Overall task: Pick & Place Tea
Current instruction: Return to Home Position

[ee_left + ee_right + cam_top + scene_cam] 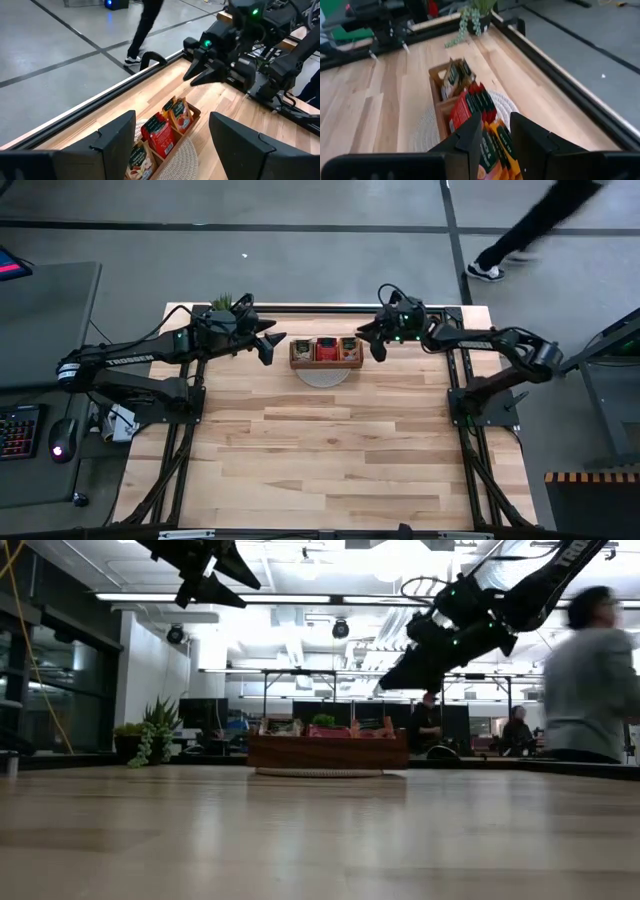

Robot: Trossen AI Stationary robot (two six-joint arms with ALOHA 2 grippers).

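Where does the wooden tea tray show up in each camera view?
High view: wooden tray at top centre.
Low view: wooden tray mid-picture, far off.
Left wrist view: wooden tray at lower middle.
Right wrist view: wooden tray near centre.
Shared landmark: round woven mat beneath it.

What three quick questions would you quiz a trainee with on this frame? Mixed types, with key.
1. True or false: the left gripper holds a tea sachet.
2. Seen from above, which compartment of the wooden tray holds the red sachets? A left, B middle, C right.
3. Fill in: the tray stands on a pale round ___.
Key: 1 false, it is open and empty; 2 B; 3 mat.
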